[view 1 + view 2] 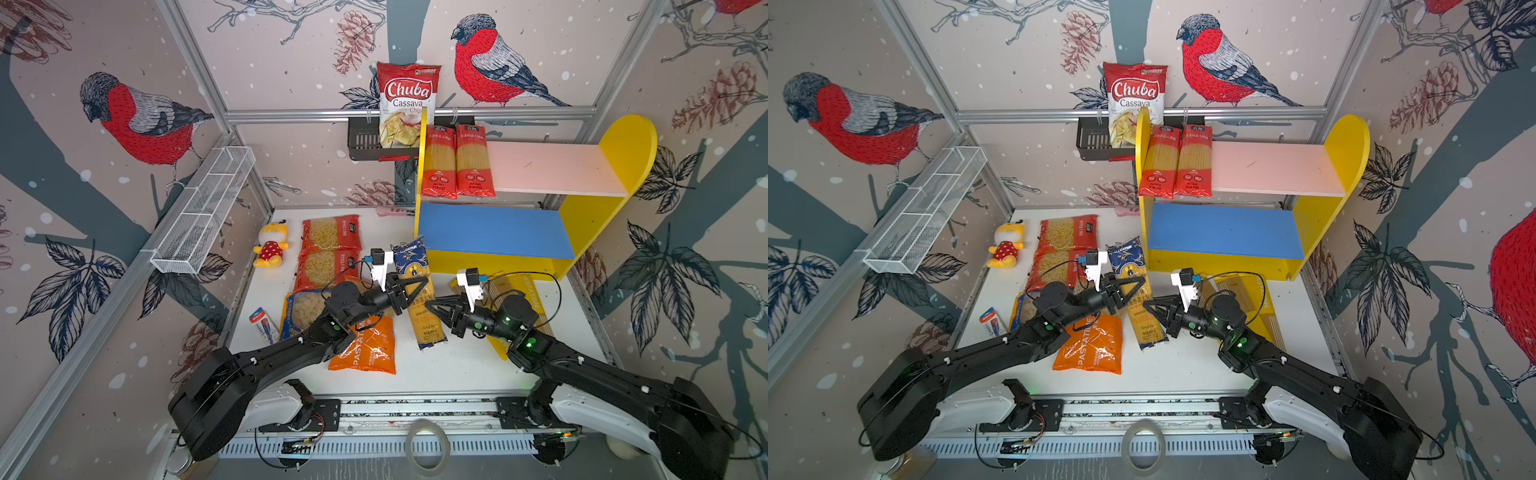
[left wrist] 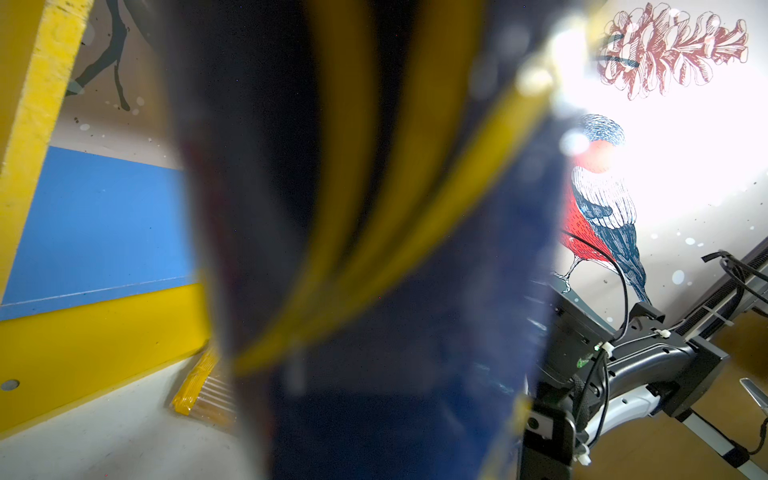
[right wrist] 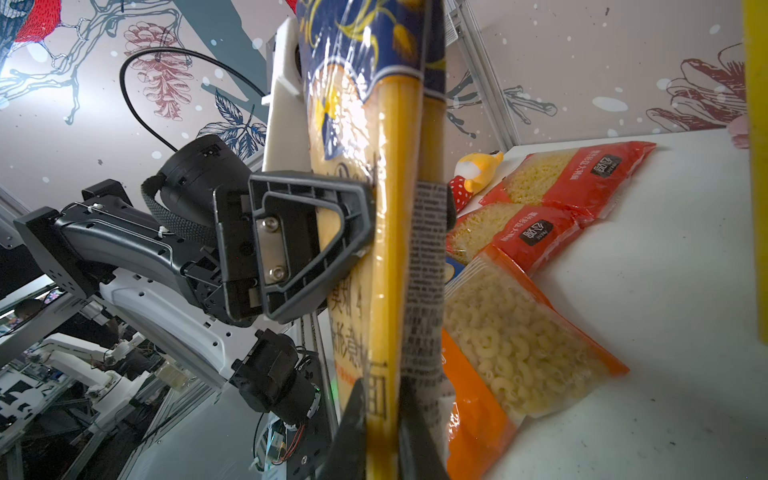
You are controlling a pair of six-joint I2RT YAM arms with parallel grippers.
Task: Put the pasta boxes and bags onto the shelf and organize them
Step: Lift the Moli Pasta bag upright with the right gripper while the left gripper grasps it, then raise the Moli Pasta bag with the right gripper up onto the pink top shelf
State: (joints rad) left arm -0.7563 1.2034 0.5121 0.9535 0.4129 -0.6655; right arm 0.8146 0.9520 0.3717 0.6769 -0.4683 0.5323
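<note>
white bench (image 1: 457, 370) under bird wallpaper: at the centre of both top views the blue spaghetti pack (image 1: 419, 266) stands tilted, near the lower left corner of the shelf (image 1: 490, 232). left gripper (image 1: 420, 286) is clamped on its middle; right gripper (image 1: 432, 305) pinches its lower part. two red spaghetti packs (image 1: 457, 162) lie on the pink board, upper centre.

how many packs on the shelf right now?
2, both red spaghetti packs on the pink board of the shelf, side by side at its left end: left pack, right pack. None show on the blue board; its rear is hidden.
</note>
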